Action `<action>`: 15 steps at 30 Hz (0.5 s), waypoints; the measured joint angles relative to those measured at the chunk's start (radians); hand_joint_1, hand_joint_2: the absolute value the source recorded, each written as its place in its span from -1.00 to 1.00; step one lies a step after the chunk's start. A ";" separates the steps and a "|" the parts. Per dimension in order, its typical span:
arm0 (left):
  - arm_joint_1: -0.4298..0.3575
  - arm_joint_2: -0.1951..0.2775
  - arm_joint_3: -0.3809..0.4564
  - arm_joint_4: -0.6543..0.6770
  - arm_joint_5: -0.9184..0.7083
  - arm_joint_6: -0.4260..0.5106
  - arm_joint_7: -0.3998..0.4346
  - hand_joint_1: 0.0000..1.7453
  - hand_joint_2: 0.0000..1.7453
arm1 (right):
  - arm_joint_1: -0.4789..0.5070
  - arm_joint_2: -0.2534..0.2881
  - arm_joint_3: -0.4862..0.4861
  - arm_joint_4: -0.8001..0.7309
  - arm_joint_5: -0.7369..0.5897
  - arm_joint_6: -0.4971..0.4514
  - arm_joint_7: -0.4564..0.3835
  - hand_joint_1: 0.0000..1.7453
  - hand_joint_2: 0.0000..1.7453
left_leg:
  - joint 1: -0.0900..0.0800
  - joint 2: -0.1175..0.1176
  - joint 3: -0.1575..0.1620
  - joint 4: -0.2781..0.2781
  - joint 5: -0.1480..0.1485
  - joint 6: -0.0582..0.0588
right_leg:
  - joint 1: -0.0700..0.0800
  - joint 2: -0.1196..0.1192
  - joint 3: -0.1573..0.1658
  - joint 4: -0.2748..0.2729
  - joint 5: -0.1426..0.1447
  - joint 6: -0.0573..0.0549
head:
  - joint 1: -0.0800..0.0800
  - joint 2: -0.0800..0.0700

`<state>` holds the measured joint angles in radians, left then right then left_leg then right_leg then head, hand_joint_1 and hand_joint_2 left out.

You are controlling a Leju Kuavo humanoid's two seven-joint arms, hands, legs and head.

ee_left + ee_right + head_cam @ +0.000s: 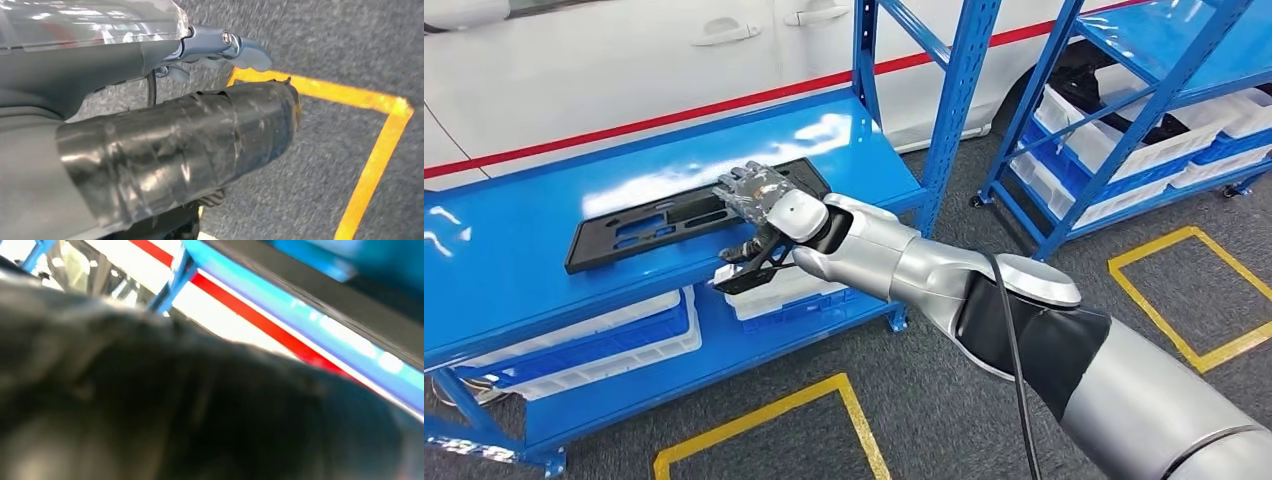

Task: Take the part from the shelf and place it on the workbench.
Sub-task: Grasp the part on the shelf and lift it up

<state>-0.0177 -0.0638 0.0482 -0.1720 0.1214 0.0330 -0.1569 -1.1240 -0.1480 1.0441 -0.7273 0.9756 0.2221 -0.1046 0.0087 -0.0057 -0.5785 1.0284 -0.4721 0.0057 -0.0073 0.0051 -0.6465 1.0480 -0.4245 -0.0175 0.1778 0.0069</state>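
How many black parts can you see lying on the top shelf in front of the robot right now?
1. A single flat black part lies on the blue top shelf, with the right hand at its right end. Anything beyond the frame's left edge is unseen.

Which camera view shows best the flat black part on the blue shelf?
The head view. There the whole black part lies flat on the blue shelf, with the right robot hand at its near edge. The right wrist view gives a blurred dark strip, perhaps its edge. The left wrist view looks at the floor.
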 joint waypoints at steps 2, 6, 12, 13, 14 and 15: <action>0.001 0.000 0.000 0.000 0.000 0.000 0.000 -1.00 -1.00 | -0.001 0.000 0.000 0.000 0.000 -0.001 0.000 -1.00 -1.00 | 0.002 0.001 -0.013 0.038 -0.024 -0.011 | -0.005 0.001 0.013 -0.009 -0.001 -0.010 | 0.000 0.000; 0.000 -0.001 0.000 0.000 -0.001 0.000 0.000 -1.00 -1.00 | 0.005 0.004 0.000 0.001 0.000 -0.002 -0.003 -1.00 -1.00 | 0.006 0.002 -0.135 0.255 -0.098 -0.025 | -0.005 0.001 0.030 -0.013 -0.012 -0.021 | 0.000 0.000; 0.002 0.000 0.000 0.000 -0.003 0.000 0.000 -1.00 -1.00 | 0.006 0.008 0.000 0.002 0.001 -0.004 -0.009 -1.00 -1.00 | -0.001 0.001 -0.048 0.007 0.062 -0.004 | -0.002 0.002 0.060 -0.014 -0.036 -0.007 | 0.000 0.000; 0.001 0.001 0.000 0.000 -0.004 0.000 0.000 -1.00 -1.00 | 0.007 0.009 0.000 0.002 0.001 -0.004 -0.009 -1.00 -1.00 | -0.004 0.001 -0.041 -0.005 0.057 0.000 | -0.002 0.002 0.060 -0.015 -0.037 -0.002 | 0.000 0.000; 0.001 0.001 0.000 0.000 -0.005 0.000 0.001 -1.00 -1.00 | 0.006 0.009 0.000 0.002 0.001 -0.004 -0.010 -1.00 -1.00 | -0.006 0.001 -0.038 -0.011 0.055 0.004 | -0.001 0.002 0.061 -0.018 -0.037 0.003 | 0.000 0.000; 0.001 0.000 0.000 0.000 -0.005 0.000 0.001 -1.00 -1.00 | 0.006 0.010 0.000 0.002 0.001 -0.004 -0.010 -1.00 -1.00 | -0.003 0.001 -0.035 -0.016 0.056 0.008 | -0.001 0.002 0.062 -0.019 -0.040 0.009 | 0.000 0.000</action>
<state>-0.0167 -0.0634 0.0481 -0.1720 0.1164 0.0332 -0.1561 -1.1180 -0.1379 1.0441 -0.7253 0.9765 0.2177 -0.1144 0.0061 -0.0045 -0.6133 1.0122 -0.4163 0.0141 -0.0082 0.0066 -0.5843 1.0286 -0.4640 -0.0087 0.1777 0.0069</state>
